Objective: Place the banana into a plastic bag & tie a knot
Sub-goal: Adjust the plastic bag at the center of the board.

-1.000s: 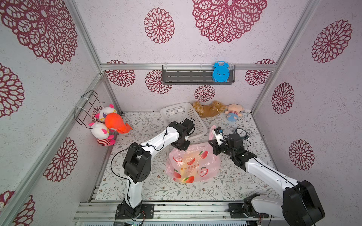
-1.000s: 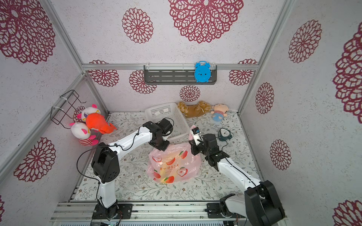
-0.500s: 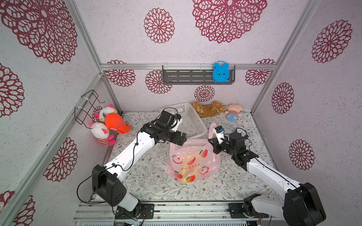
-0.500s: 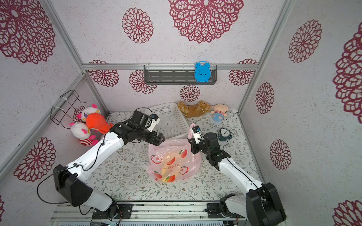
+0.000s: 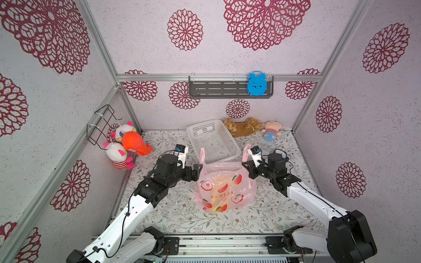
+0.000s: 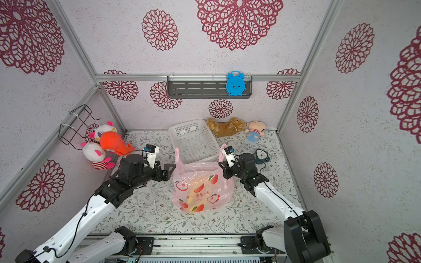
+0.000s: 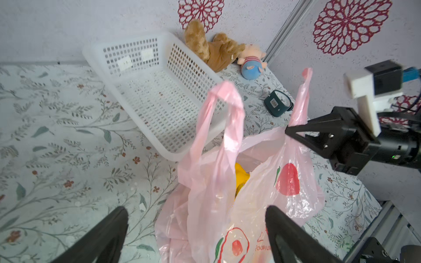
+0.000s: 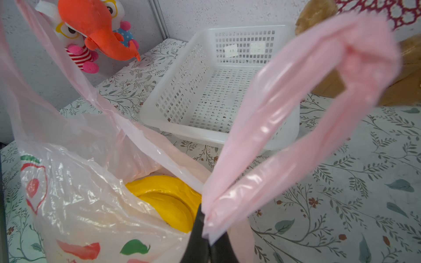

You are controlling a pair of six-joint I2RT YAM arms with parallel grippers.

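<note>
Right gripper clamps one handle of the plastic bag; left gripper gapes beside it.
A yellow banana lies inside.

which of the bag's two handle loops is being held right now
The loop by the right hand, pinched at its base. The other loop stands free before the open left hand.
</note>
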